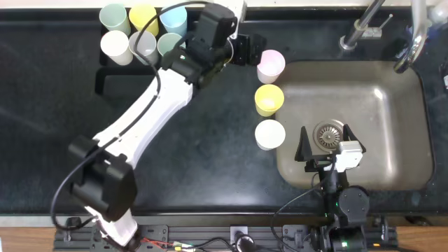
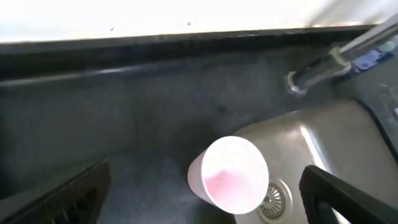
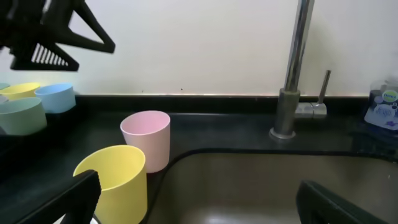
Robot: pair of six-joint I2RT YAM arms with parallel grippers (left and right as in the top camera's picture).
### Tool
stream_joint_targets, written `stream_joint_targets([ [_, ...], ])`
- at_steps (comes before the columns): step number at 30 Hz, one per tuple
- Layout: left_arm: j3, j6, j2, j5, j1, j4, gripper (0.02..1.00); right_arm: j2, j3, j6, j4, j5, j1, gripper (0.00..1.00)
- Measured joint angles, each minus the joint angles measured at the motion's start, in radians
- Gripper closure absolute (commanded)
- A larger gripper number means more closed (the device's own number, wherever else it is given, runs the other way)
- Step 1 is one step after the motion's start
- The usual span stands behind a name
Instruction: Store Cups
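- Beside the sink's (image 1: 392,105) left rim, three cups stand in a row on the counter (image 1: 210,147): pink cup (image 1: 270,64), yellow cup (image 1: 269,99), white cup (image 1: 269,134).
- Your left gripper (image 2: 205,196) hangs over the pink cup, fingers spread wide on either side of it.
- Your right gripper (image 1: 326,143) sits over the basin by the drain (image 1: 329,133), fingers spread and holding nothing.
- Stored cups (image 1: 143,17) crowd the black rack (image 1: 99,82) at back left.

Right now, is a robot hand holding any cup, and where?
Nothing is held. The left gripper is open over the pink plastic cup, not touching; the right gripper is open over the steel sink.
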State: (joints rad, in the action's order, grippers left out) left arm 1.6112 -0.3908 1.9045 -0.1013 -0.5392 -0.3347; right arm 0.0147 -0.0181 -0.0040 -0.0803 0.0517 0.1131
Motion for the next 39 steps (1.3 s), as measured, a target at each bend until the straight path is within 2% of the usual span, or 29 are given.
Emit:
stream_joint_targets([
  [14,0.015,-0.046,0.193,0.000,0.010,0.118,0.025,0.000,0.000,0.000,0.000,0.000,0.000,0.003],
  [27,0.109,-0.048,0.259,-0.022,0.042,0.079,0.025,0.000,0.000,0.000,0.000,0.000,0.000,0.003],
  [39,0.144,-0.049,0.259,-0.025,-0.008,-0.019,0.051,0.000,0.000,0.000,0.000,0.000,0.000,0.003],
])
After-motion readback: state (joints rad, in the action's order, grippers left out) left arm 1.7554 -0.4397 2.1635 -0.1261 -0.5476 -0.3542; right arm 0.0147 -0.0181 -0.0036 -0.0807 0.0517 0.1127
